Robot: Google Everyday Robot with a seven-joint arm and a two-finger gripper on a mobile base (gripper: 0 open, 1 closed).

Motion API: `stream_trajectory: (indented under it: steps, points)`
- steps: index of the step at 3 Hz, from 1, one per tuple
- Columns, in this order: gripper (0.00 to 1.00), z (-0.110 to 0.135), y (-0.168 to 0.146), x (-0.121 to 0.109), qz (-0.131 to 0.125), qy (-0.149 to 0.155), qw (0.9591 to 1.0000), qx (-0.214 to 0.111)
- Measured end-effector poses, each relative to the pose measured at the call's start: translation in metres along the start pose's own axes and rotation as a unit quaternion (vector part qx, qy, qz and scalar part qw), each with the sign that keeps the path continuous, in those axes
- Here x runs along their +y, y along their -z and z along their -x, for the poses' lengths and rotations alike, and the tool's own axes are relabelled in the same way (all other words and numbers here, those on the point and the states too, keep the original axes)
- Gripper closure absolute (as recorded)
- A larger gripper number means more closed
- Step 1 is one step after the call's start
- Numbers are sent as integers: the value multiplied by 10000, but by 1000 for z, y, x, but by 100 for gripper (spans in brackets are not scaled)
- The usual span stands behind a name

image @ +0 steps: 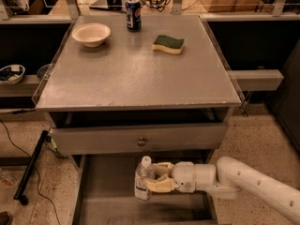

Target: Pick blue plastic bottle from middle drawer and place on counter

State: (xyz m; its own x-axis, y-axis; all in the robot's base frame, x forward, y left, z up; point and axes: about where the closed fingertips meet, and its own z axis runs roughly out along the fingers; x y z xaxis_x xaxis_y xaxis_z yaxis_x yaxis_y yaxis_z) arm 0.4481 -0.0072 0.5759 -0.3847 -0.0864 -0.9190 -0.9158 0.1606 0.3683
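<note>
The blue plastic bottle (143, 178), clear with a white cap and a label, is held upright in the open middle drawer (105, 186) at the bottom of the view. My gripper (156, 177) reaches in from the right on a white arm, and its cream fingers (159, 185) close around the bottle's body. The bottle is lifted off the drawer floor. The grey speckled counter (136, 74) lies above, behind the knobbed drawer front (140, 138).
On the counter stand a white bowl (91, 33) at the back left, a dark blue soda can (133, 14) at the back, and a green-and-yellow sponge (168, 44) at the back right. Clear side guards edge the counter. A black pole (30, 168) lies on the floor at left.
</note>
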Motion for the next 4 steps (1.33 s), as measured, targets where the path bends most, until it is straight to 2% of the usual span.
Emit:
stream_trajectory:
  steps: [1,2,3,4]
  points:
    - [100,11,2,-2,12,34,10000,-44]
    - [100,37,15,-1,-68,218,9997,-101]
    - [100,65,37,0,-247,377,9989,-155]
    - [100,84,54,1,-379,476,9980,-173]
